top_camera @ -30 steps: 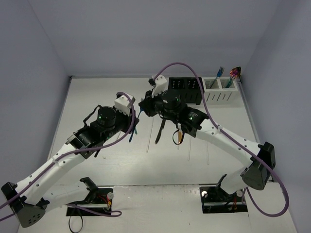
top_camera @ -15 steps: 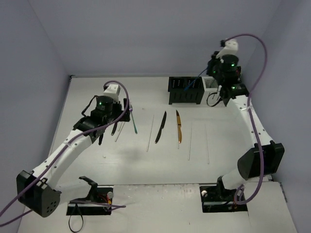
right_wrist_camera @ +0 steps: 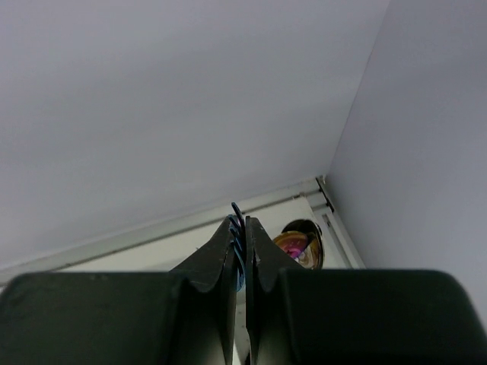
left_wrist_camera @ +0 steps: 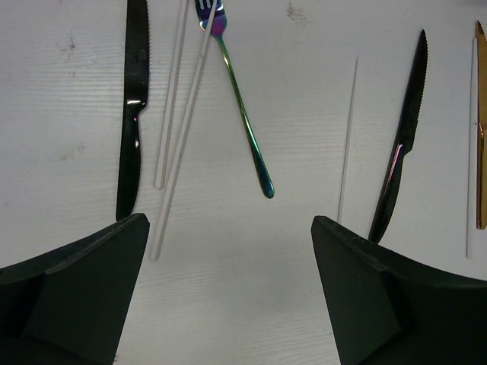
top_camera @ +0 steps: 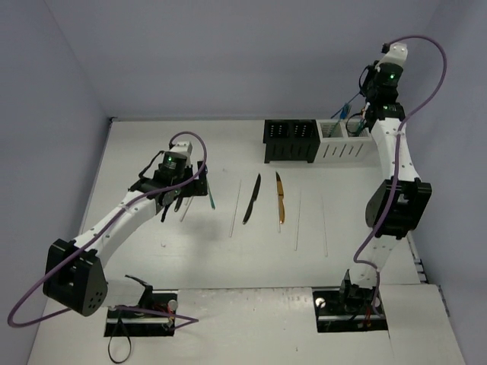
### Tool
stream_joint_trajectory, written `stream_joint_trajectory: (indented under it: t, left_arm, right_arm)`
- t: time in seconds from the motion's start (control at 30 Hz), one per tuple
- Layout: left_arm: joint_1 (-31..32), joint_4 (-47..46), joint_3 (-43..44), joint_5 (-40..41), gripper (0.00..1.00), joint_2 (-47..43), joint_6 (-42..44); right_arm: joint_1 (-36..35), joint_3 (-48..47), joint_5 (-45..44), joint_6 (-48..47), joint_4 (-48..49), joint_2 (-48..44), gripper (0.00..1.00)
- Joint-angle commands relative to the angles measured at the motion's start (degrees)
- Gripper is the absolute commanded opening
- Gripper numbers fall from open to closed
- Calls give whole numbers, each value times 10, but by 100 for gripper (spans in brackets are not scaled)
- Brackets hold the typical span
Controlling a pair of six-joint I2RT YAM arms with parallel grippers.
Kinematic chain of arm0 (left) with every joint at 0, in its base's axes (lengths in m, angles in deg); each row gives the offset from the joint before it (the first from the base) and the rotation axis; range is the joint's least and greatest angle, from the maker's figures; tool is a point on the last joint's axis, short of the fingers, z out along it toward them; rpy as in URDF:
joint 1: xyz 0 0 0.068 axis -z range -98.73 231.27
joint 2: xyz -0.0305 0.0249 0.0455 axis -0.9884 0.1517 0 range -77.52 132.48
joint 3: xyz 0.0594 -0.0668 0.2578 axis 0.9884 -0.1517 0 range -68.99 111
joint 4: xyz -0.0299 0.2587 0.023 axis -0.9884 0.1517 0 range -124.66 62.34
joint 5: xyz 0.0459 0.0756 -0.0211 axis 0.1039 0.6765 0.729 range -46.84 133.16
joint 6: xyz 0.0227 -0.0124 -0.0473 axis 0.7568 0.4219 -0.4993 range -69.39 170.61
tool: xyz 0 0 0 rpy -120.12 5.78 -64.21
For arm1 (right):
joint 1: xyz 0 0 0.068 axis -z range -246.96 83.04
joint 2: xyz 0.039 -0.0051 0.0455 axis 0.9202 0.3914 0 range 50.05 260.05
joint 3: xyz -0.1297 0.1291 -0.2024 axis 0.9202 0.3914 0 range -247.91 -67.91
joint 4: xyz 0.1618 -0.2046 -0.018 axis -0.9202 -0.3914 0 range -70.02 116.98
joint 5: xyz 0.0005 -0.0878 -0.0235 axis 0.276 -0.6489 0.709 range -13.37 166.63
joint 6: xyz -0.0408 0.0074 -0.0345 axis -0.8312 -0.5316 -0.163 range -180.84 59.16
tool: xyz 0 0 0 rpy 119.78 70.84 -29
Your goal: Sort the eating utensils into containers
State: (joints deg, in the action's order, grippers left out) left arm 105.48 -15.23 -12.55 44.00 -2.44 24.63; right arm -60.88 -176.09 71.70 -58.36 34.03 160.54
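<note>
My left gripper is open and empty, low over the table's left-hand utensils. In the left wrist view, ahead of it, lie a black knife, two white chopsticks, an iridescent fork, another chopstick, a second black knife and a gold knife. My right gripper is raised high over the white caddy and is shut on a blue fork. The black caddy stands to the left of the white one.
In the top view a black knife, a gold knife and several white chopsticks lie mid-table. An iridescent spoon bowl shows beyond my right fingers. The back wall and the right wall stand close behind the caddies.
My right arm has carried the blue fork from mid-table up and right to above the white caddy. My left arm has drawn back left over the utensils there.
</note>
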Motion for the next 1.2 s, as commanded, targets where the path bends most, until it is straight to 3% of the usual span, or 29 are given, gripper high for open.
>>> stream_joint_trajectory:
  t: [0.0, 0.3, 0.6, 0.73, 0.9, 1.1, 1.17]
  left_arm:
    - [1, -6, 29, 2, 86, 10, -26]
    - [1, -6, 40, -6, 86, 33, -39]
    - [1, -5, 64, -8, 85, 96, -70]
    - [1, 9, 80, -8, 83, 120, -95]
    - [2, 13, 96, -8, 73, 139, -129]
    - [13, 28, 130, 6, 64, 178, -153]
    - [18, 24, 139, 16, 58, 193, -172]
  right_arm:
    - [6, -26, 10, -19, 37, 20, 0]
    - [5, 20, 44, -19, 37, 32, 0]
    - [-19, 30, 72, -53, 34, 55, 16]
    - [-28, 35, 68, -50, 32, 43, 35]
    - [-54, 72, 34, -36, 27, -29, 49]
    - [-114, 187, -3, 33, 24, -168, 52]
    - [-124, 277, 15, 91, 21, -244, 52]
